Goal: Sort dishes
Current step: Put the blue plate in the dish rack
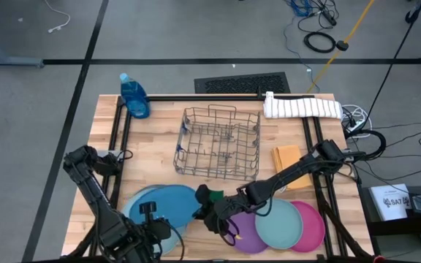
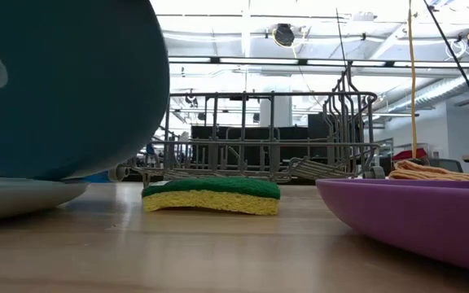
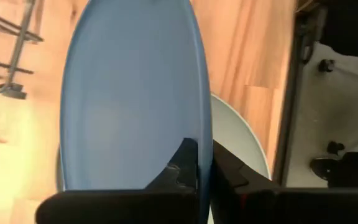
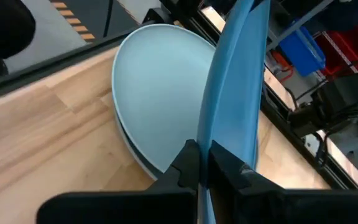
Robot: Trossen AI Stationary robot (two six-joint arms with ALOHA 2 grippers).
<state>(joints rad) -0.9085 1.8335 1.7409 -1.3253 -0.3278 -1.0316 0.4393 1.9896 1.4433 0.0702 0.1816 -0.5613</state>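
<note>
**Butcher-block table, grey shop floor: deep-blue plate pinched at two rim points**

Wooden table (image 1: 152, 124) with grey wire rack (image 1: 218, 142) mid-table, blue soap bottle (image 1: 134, 96) and rolled white towel (image 1: 302, 107) at far edge. Near front-left: deep-blue plate (image 1: 174, 204), over pale-blue plate (image 4: 160, 93) lying flat on the wood. Left gripper (image 3: 202, 155) clamped on the deep-blue plate's rim, fingers either side of the edge. Right gripper (image 4: 205, 152) clamped likewise on the rim, opposite side. Green sponge (image 2: 210, 195) just beside, between the big plates and purple plate (image 1: 251, 234); teal plate (image 1: 280, 223) and pink plate (image 1: 314, 226) overlapping farther right.

Handling, judged: looks light, stiff plastic, smooth and likely slippery; thin rim as the only practical hold, pinched as now. Unlikely to break if dropped, but liable to swing in a single-point grip.

Orientation: round, so no long axis. Tilted up off the pale-blue plate, concave face toward the left wrist camera. Cannot tell whether the low edge touches the plate beneath.
</note>
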